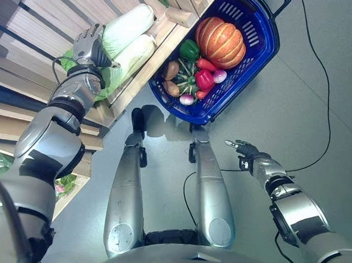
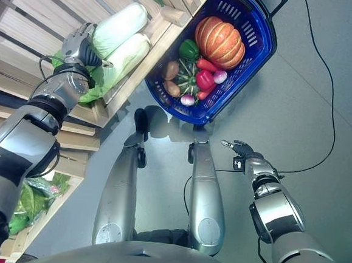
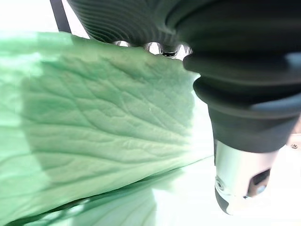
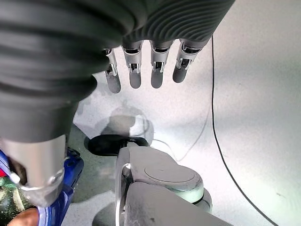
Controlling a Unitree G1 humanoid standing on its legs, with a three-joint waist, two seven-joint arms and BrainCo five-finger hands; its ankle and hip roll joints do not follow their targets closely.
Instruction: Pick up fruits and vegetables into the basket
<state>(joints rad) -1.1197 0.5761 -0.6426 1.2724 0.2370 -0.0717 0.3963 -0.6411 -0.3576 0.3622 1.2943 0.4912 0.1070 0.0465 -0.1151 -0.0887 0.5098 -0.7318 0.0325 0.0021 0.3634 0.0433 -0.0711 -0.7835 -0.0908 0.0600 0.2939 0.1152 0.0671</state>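
Left hand (image 1: 91,47) on napa cabbage; its grip cannot be told.
Two napa cabbages (image 1: 129,42) lie on the wooden shelf (image 1: 146,62). Right hand (image 1: 243,149) hangs over the floor, fingers relaxed and empty. The blue basket (image 1: 258,59) holds a pumpkin (image 1: 219,42) and peppers (image 1: 203,79).

Two cabbages (image 1: 129,39) side by side on the wooden shelf (image 1: 145,68) at the left, left robot hand (image 1: 91,47) against their near ends. Basket (image 1: 255,58) on the floor just right of the shelf, holding a pumpkin (image 1: 219,42) at its far end and smaller vegetables (image 1: 192,77) nearer. Right robot hand (image 1: 243,149) low over the floor, well apart from the basket on its near right.
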